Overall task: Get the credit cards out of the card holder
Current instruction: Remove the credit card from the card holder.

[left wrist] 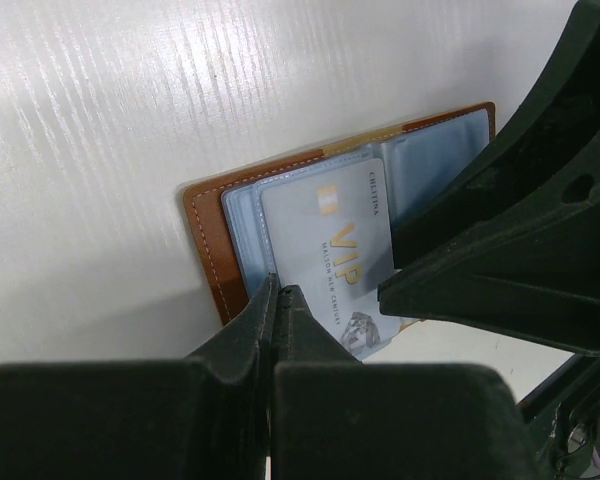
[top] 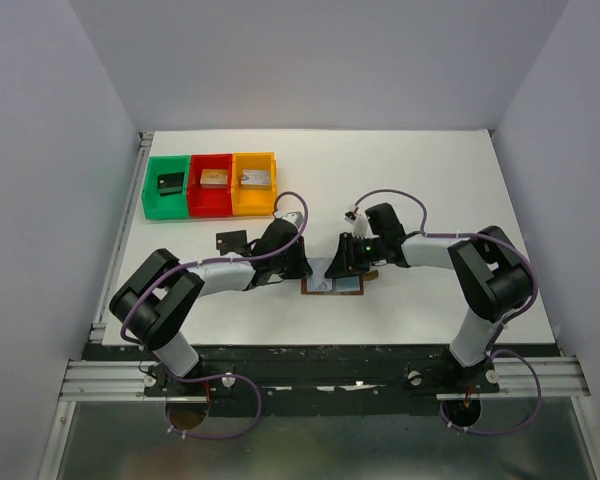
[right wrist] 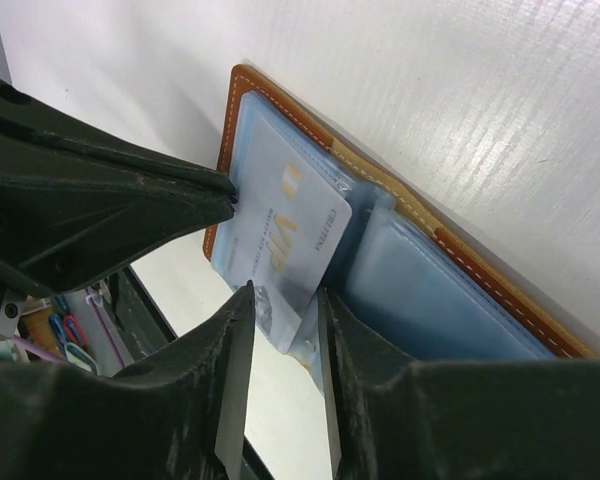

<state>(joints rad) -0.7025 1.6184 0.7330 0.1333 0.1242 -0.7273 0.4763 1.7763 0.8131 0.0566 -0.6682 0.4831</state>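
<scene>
Closest to the lens, the left pincer [left wrist: 278, 292] has its two fingers pressed flat together with nothing between them. Its tip is down on the near edge of the card holder [left wrist: 205, 250], right at the rim of the pale blue lining. Shut like that it works as a single blunt peg. My reading is that it is there to pin the card holder to the tabletop [left wrist: 130, 120] so the leather stays put when a card is drawn.

The card holder lies opened flat, lining up, between the two pincers. A grey card [left wrist: 330, 240] printed VIP sits on the lining, skewed, with one corner poking past the card holder's near edge.

The right pincer [right wrist: 283, 296] comes at that edge from the opposite side to the left one. Its jaws stand apart with the card's jutting corner in the gap. I see no pad clamped on the card, so I take it as open rather than gripping. The skew looks useful, since it gives the fingers a free corner to pinch.

Green, red and orange bins [top: 211, 160] stand well beyond the card holder, on its far left.
</scene>
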